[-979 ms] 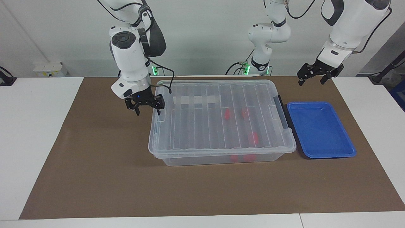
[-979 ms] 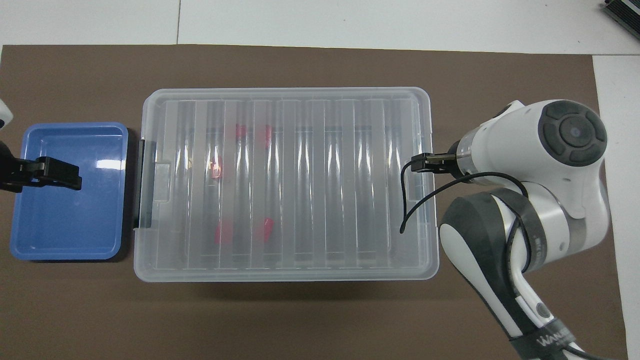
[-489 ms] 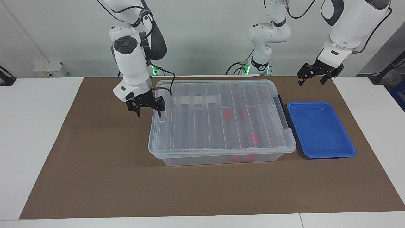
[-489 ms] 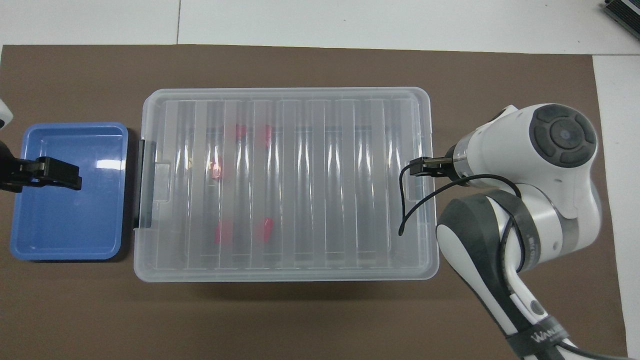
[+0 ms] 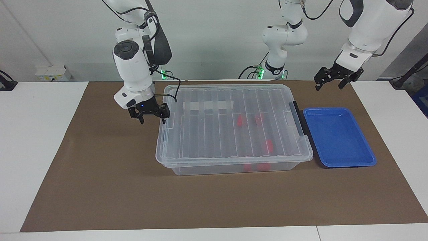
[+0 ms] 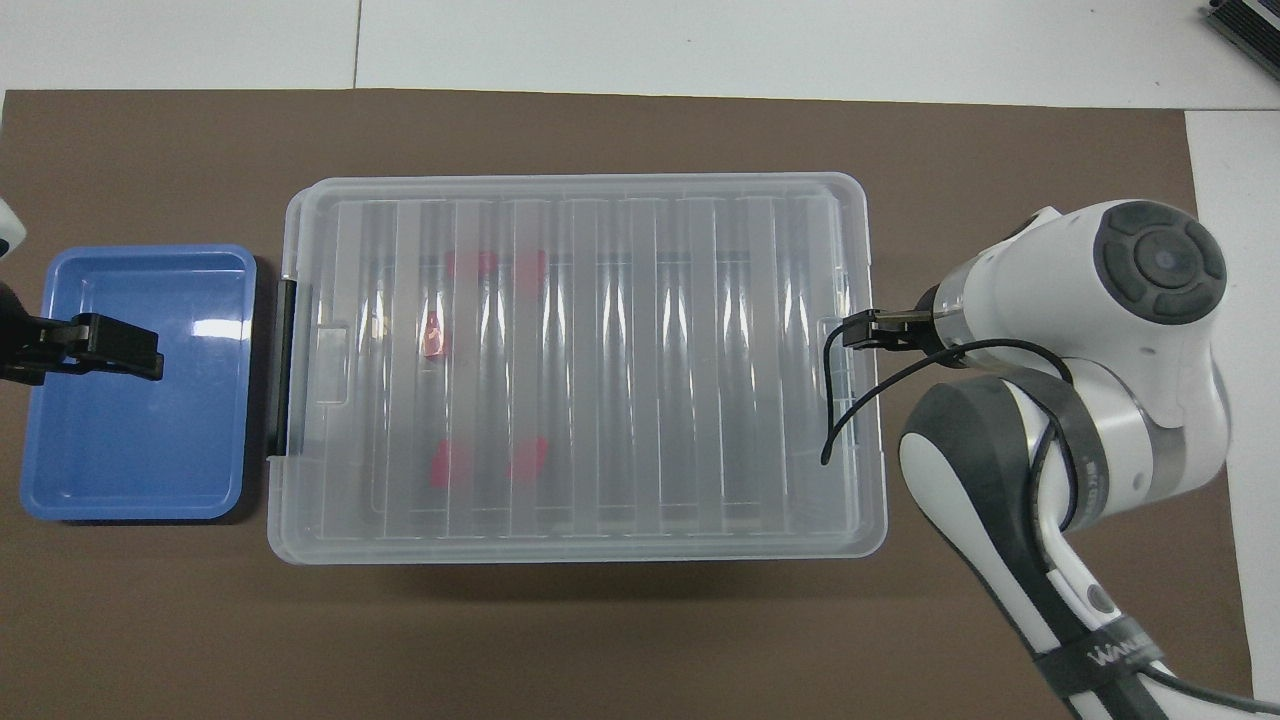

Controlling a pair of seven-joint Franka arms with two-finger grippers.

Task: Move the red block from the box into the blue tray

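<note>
The box stands mid-table with its ribbed clear lid on. Several red blocks show through the lid, toward the left arm's end. Beside that end lies the blue tray, with nothing in it. My right gripper is open at the box's end toward the right arm, with one fingertip at the lid's end tab. My left gripper hangs open in the air above the tray.
A dark grey latch is undone at the tray end. A white reflection shows on the lid. A brown mat covers the table. A black cable from the right wrist hangs over the lid.
The right gripper has drawn back a little toward its own end of the table. The lid's edge there has shifted out with it. The left arm has not moved.
</note>
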